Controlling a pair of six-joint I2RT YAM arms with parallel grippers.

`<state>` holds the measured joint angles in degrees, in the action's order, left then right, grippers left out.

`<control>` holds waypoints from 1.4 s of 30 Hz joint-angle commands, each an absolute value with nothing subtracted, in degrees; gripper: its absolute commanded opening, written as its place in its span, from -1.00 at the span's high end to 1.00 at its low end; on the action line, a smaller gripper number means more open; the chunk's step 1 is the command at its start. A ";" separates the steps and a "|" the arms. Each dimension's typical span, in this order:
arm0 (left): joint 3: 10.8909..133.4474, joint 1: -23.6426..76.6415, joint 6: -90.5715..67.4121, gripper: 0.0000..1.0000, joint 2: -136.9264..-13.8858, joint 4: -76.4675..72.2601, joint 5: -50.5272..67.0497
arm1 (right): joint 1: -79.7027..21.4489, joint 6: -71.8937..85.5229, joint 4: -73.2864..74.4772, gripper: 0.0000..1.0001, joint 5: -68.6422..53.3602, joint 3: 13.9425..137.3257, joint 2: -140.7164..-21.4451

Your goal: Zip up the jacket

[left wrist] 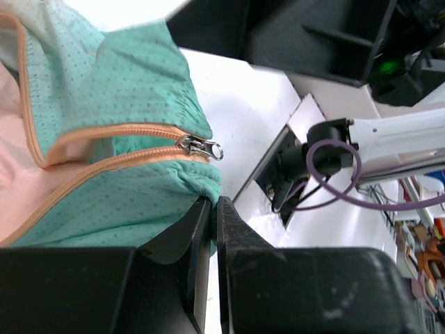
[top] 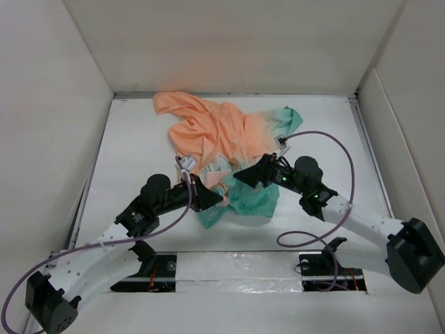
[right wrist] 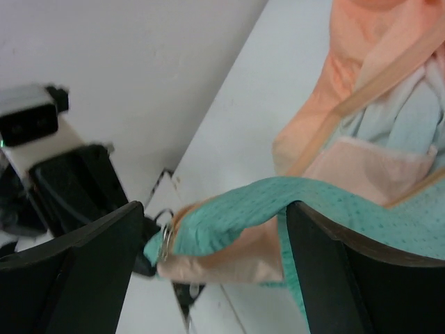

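overhead view, close wrist views (jacket (top: 215, 136) shared)

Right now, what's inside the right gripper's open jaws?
The jacket's teal hem corner, with its metal zipper slider at the tip, lies between the right gripper's spread fingers, not clamped. The folded fabric covers whatever is beneath it.

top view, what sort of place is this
Likely a lab test cell: a white table boxed in by plain white panels, two cabled robot arms bolted at its edge, one jacket.
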<state>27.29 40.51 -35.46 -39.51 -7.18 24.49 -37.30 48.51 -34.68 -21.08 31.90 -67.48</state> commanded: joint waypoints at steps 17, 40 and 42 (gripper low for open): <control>35.33 40.78 -28.74 1.00 -35.07 4.83 32.96 | -47.45 10.92 18.18 1.00 -17.61 50.96 -44.28; 33.40 40.78 -29.09 1.00 -34.45 2.99 35.24 | -69.70 -15.64 19.16 0.20 8.97 63.72 -63.10; 33.40 40.78 -29.18 1.00 -34.45 2.99 35.07 | -70.22 -15.64 20.21 0.20 5.72 64.42 -63.72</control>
